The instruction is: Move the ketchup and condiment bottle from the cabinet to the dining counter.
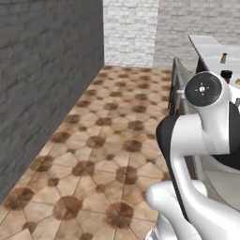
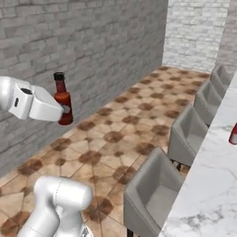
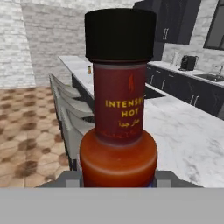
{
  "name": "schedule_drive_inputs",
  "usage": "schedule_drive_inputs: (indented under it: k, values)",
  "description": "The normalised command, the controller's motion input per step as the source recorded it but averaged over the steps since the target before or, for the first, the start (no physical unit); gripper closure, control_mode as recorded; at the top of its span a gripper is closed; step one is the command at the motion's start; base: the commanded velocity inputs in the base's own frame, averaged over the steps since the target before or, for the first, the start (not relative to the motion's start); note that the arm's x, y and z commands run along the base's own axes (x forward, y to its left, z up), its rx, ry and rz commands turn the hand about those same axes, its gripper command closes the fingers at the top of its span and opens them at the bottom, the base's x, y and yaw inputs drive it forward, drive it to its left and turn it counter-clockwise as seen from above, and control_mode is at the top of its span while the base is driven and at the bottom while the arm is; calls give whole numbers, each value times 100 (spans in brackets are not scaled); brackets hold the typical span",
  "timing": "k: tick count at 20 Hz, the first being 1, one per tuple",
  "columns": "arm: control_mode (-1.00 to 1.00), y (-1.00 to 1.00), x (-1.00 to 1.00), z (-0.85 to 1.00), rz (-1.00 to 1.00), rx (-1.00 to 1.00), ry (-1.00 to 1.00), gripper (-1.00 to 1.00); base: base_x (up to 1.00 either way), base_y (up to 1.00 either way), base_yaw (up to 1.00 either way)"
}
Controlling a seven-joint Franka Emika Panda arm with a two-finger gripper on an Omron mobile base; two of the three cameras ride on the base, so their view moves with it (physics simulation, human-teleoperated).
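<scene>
Brown-red condiment bottle (image 2: 62, 99) stands upright, clamped in tool (image 2: 65, 110).

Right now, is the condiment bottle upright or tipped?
Upright. The condiment bottle stands vertical in the gripper, cap on top, above the floor beside the stools.

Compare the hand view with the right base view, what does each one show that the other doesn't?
Hand view alone: the lettering on the condiment bottle, and dark wall cabinets beyond the counter.

Right base view alone: the pincer shut on that bottle, held upright over the tiled floor, and a red bottle at the picture's right edge, standing on the counter.

Both: the condiment bottle, the grey stools, the dining counter.
</scene>
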Motion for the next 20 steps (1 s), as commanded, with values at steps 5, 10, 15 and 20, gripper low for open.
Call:
schedule_drive_inputs:
  k: [5, 10, 15, 20]
  values:
    - [100, 0, 0, 0, 0, 0, 0, 100, 79, 23, -23]
    - [100, 0, 0, 0, 0, 0, 0, 100, 76, 24, -25]
    - [100, 0, 0, 0, 0, 0, 0, 100, 55, 30, -17]
    - [100, 0, 0, 0, 0, 0, 0, 100, 1, 44, 4]
